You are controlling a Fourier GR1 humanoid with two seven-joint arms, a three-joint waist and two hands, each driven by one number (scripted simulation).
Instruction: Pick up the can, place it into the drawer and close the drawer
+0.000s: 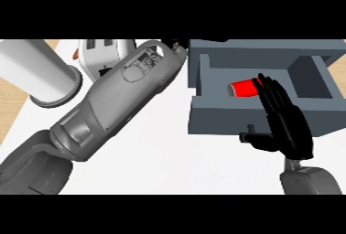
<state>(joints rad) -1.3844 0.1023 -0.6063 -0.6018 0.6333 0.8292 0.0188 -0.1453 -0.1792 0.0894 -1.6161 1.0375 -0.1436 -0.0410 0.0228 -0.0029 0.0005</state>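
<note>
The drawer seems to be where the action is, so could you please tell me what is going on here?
The red can lies on its side inside the open grey drawer. The right hand is over the drawer with straight fingers, its fingertips at the can, not curled around it. The left forearm stretches across the counter toward the drawer's far left corner; its hand is hidden. A white cylinder and a toaster sit at the back left. The drawer is not yet closed.

Red can [244, 88], grey drawer [251, 119], black right robot hand [287, 123]
</note>
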